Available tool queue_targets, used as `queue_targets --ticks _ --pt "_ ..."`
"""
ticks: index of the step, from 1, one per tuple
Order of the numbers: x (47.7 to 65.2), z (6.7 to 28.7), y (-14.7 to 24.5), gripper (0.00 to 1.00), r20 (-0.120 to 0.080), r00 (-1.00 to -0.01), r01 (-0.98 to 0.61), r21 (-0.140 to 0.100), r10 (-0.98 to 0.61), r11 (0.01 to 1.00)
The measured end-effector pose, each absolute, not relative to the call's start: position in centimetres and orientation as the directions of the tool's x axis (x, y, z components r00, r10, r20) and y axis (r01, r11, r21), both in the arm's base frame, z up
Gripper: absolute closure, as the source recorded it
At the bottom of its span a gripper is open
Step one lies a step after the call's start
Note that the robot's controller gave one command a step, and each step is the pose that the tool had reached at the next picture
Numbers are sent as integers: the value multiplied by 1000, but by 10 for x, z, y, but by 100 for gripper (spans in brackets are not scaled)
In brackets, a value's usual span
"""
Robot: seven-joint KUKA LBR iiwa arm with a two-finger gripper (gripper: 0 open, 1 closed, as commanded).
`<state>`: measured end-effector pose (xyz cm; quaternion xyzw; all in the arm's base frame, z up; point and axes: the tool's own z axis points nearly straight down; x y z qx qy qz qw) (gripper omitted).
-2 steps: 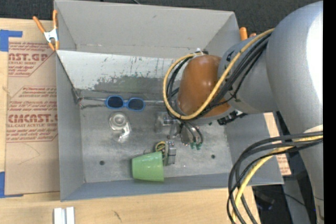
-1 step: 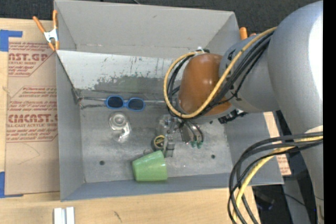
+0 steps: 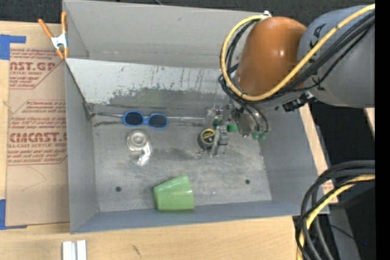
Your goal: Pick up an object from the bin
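Note:
My gripper (image 3: pixel 218 134) hangs low over the bin floor, right of centre, under the orange wrist cover. Directly at its left side lies a small dark round thing with a yellow spot (image 3: pixel 208 138), touching or nearly touching the gripper; whether it is held I cannot tell. A pair of blue sunglasses (image 3: pixel 145 120) lies to the left, along the foot of the back wall. A small clear glass-like thing (image 3: pixel 138 144) sits below the sunglasses. A light green cup (image 3: pixel 174 193) lies on its side near the front wall.
The arm and its cables cover the bin's right back corner. Bare floor stretches between the gripper and the green cup, and along the right front of the bin.

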<state>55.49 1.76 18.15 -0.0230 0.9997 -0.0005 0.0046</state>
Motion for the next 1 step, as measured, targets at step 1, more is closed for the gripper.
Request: queue_targets --ticks 1 --pt "580 270 19 100 -13 -999 -36 0 -36 999"
